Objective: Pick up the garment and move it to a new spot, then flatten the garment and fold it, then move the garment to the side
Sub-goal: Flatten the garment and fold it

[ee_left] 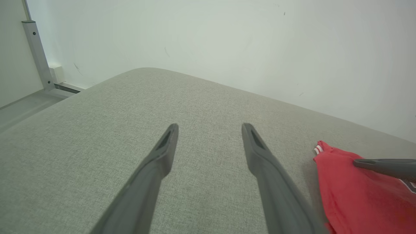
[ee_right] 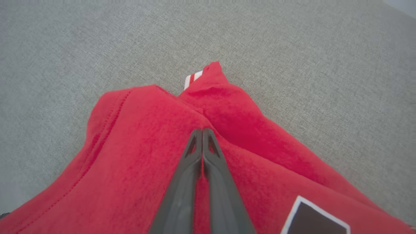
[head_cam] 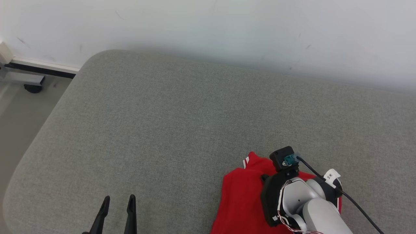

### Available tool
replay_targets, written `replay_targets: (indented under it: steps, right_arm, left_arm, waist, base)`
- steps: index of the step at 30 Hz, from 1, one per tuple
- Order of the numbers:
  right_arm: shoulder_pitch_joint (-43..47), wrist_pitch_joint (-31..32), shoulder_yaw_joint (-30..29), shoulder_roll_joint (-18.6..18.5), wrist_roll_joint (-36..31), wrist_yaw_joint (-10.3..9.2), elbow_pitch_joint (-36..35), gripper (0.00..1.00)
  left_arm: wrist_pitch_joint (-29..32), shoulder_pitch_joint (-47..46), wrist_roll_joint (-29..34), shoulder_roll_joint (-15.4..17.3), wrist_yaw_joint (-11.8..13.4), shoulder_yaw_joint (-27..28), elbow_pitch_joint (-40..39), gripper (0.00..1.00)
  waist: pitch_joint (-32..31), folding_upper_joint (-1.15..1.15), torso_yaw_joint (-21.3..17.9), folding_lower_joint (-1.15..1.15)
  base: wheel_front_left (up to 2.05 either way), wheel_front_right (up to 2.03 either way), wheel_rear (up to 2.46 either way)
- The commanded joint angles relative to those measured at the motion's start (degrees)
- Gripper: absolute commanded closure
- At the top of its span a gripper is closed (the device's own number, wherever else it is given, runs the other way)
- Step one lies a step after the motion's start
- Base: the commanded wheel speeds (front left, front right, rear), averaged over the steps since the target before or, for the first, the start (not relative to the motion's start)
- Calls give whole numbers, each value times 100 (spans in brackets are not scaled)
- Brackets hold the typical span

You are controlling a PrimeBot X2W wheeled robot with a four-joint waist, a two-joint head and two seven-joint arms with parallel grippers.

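Observation:
The garment (head_cam: 240,195) is red with a white-striped cuff and a dark patch, and it lies bunched on the grey cushioned surface (head_cam: 162,123) at the lower right. My right arm (head_cam: 302,198) reaches down over it. In the right wrist view my right gripper (ee_right: 202,130) is shut, pinching a raised ridge of the garment (ee_right: 146,156) that tents up toward the fingertips. My left gripper (head_cam: 118,200) hovers open at the lower left, well apart from the cloth. In the left wrist view its fingers (ee_left: 165,149) spread over bare cushion, with the garment (ee_left: 351,195) off to the right.
A pale wall (head_cam: 227,29) runs along the far edge of the cushion. To the left the cushion's rounded edge drops to the floor (head_cam: 16,113), where a metal frame foot with a caster (head_cam: 32,87) stands. Bare cushion stretches across the middle and left.

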Motion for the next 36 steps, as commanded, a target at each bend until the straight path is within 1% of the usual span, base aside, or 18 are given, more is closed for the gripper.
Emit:
replay_targets:
  steps: [1,11,20,21,22,25,29,33,36]
  right_arm:
    - [-92,-46,0,-1,-37,13,15,100]
    - [-176,-457,-444,-2,-371,13,-45,100]
    - [-230,-678,-655,-3,-580,13,202,100]
    - [-235,-725,-658,-2,-550,13,248,75]
    - [-234,-757,-658,1,-544,13,302,0]
    - [-223,-904,-642,-1,-341,13,333,0]
    - [-37,-1198,-719,-2,-42,13,89,0]
    - [345,-1520,-1046,-1,221,13,-361,0]
    - [735,-1823,-1489,-1,356,13,-813,0]
  left_arm:
    - [-17,-53,70,-18,-2,5,-3,0]
    - [-17,-87,72,-23,-16,5,17,0]
    - [-17,-92,76,-38,-24,0,30,0]
    - [-17,-96,78,-39,-24,-1,32,0]
    - [-17,-96,82,-41,-25,4,36,0]
    - [-16,-29,89,-38,-13,58,36,0]
    - [-16,60,111,-21,40,145,-1,0]
    - [-17,143,113,-7,64,230,11,0]
    - [-16,175,156,-10,100,280,-16,0]
  waist:
    - [14,0,-6,0]
    - [27,0,35,0]
    - [50,0,92,0]
    - [49,0,98,0]
    - [42,0,100,0]
    - [-32,0,56,0]
    - [-198,0,-90,0]
    - [-463,0,-300,0]
    - [-629,0,-472,0]
  base:
    - [0,0,0]
    - [0,0,0]
    - [0,0,0]
    - [0,0,0]
    - [0,0,0]
    - [0,0,0]
    - [0,0,0]
    - [0,0,0]
    - [0,0,0]
